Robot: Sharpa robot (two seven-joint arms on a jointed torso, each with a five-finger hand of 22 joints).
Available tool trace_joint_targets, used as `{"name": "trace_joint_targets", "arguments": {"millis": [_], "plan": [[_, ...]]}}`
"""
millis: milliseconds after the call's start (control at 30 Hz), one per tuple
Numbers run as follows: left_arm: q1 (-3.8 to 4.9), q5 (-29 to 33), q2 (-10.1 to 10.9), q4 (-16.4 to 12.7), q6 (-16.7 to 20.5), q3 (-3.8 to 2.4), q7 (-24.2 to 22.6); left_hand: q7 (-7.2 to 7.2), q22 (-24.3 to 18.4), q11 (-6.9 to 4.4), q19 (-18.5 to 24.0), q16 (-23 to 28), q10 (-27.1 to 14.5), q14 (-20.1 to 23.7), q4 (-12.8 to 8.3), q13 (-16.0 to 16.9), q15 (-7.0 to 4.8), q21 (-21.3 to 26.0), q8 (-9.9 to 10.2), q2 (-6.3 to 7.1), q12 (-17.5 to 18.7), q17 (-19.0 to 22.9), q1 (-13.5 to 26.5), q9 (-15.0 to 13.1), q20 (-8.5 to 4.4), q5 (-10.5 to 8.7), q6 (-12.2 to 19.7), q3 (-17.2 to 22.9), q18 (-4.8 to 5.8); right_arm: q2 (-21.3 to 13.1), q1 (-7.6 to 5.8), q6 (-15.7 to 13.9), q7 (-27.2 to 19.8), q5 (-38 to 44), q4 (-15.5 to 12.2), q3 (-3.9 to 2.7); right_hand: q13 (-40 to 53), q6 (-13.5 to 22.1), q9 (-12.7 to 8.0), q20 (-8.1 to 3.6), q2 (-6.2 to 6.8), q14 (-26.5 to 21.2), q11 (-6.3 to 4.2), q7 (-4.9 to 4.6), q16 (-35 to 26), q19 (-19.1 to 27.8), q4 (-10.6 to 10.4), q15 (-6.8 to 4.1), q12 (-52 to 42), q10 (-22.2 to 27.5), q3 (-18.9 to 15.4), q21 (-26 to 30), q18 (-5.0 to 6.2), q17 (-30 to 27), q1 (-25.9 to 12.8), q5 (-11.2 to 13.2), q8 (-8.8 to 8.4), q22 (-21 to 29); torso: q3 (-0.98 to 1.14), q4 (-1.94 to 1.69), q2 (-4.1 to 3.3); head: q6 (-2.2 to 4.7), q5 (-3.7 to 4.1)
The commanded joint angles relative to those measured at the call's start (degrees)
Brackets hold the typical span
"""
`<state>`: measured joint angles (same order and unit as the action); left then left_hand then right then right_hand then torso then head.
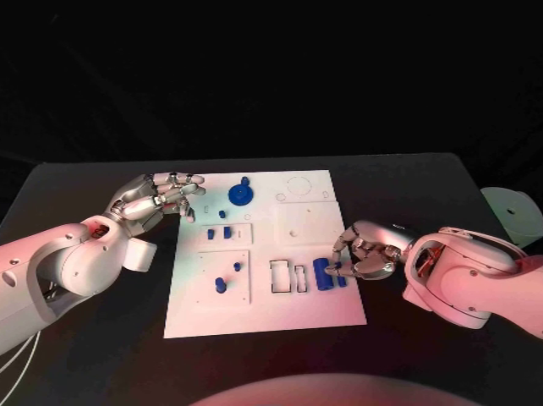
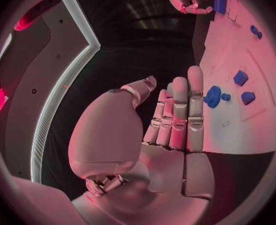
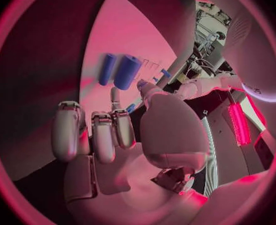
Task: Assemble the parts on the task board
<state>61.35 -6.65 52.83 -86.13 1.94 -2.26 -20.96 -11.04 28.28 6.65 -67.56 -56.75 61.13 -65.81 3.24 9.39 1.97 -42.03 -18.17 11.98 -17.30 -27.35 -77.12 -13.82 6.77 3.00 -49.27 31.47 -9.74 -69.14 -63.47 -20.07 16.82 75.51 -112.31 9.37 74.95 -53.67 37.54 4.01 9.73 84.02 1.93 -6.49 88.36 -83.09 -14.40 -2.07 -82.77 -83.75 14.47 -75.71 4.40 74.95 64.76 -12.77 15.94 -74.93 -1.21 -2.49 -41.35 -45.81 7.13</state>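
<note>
Head view: the right hand [image 1: 363,256] hovers at the right edge of the white task board [image 1: 308,317], fingers curled inward just beside two blue cylinders [image 1: 331,278] lying on their sides near that edge. Whether the fingertips touch a cylinder cannot be told; the right wrist view shows the same two cylinders [image 3: 120,71] a little beyond the fingers [image 3: 103,135], with nothing visibly held. The left hand [image 1: 161,199] hovers at the board's upper left edge, fingers together and extended, holding nothing; its wrist view shows the fingers [image 2: 181,112] straight beside the board.

The likely risk is a knock: the cylinders lie close together, so curled fingers closing on one could roll its neighbour or push both off the nearby board edge. A glancing pinch could also roll a cylinder out of its place.

Other parts lie further in: a blue round knob [image 1: 240,194] near the top, two small blue blocks [image 1: 222,232] in a recessed panel, and small blue pegs [image 1: 221,283] in the lower-left panel. Empty rectangular slots [image 1: 287,277] sit just left of the cylinders. Nothing stands between the right hand and the cylinders.
</note>
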Motion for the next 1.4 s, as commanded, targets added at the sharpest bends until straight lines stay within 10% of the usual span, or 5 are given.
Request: {"name": "trace_joint_targets", "arguments": {"millis": [33,1400], "plan": [[-0.04,-0.15,0.03,-0.15,-0.26,-0.04,-0.58,-0.21,0.05,0.16,0.31,-0.39,-0.36,0.30,0.03,0.04,0.05,-0.28,0.03,-0.15,-0.27,-0.06,0.30,0.10,0.13,0.10,0.11,-0.27,-0.74,0.74,0.50,0.66,1.50,3.14,0.16,0.02,5.56,0.01,0.14,-0.01,-0.02,4.99,-0.14,0.20,0.38,-0.50,-0.53,-0.02,-0.16,-0.34,-0.09,-0.45,-1.10,10.10,-0.45,0.38,0.31,-5.47,0.07,0.05,-0.03,-0.05,-0.17],[-0.04,-0.16,0.41,-0.27,-1.34,-0.04,0.27,-0.19,0.07,0.15,0.34,-0.44,-0.38,0.31,0.12,0.06,0.06,-0.29,-0.01,-0.16,-0.35,-0.13,0.39,0.10,0.15,0.09,0.09,-0.34,-0.74,7.93,3.59,1.94,6.07,6.58,3.59,0.01,5.33,-0.08,1.84,-0.23,-0.62,4.86,-0.42,0.51,0.19,-0.04,-1.33,-0.26,0.62,0.06,-2.76,0.56,-0.91,9.55,3.82,0.28,1.25,-5.18,0.10,0.06,-0.02,-0.28,-0.39]]}}
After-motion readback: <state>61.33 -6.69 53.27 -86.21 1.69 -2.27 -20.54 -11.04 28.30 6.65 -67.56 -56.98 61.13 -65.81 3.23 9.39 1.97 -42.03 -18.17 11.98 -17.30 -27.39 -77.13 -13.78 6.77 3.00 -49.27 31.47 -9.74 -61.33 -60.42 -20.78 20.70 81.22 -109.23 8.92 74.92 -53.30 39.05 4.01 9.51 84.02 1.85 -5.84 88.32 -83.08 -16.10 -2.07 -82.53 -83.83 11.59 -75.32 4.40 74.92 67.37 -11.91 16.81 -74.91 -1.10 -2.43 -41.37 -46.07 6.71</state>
